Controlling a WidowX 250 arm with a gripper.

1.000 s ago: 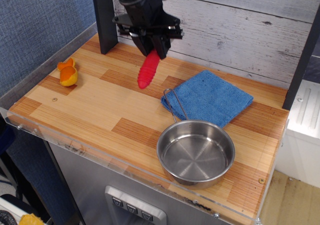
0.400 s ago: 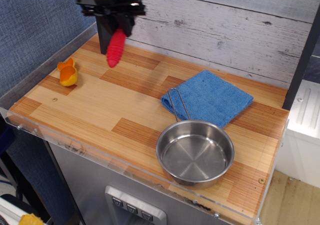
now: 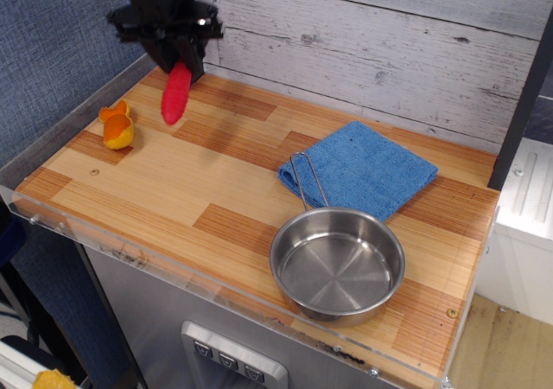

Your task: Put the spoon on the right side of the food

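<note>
My gripper (image 3: 177, 59) is at the back left of the wooden table, shut on the spoon (image 3: 175, 95). Only the spoon's ribbed red handle shows, hanging down and slightly tilted, its tip a little above the table. The metal bowl is hidden between the fingers. The food (image 3: 117, 126), a small lumpy orange and yellow piece, lies on the table near the left edge, just left of and a bit in front of the spoon's tip.
A blue cloth (image 3: 361, 169) lies at the right middle. A steel pot (image 3: 337, 264) with a thin wire handle stands in front of it near the front edge. A dark post (image 3: 177, 26) rises behind the gripper. A plank wall lines the back.
My gripper has carried the spoon from the table's back middle to the left, and it now hangs close to the right of the food.
</note>
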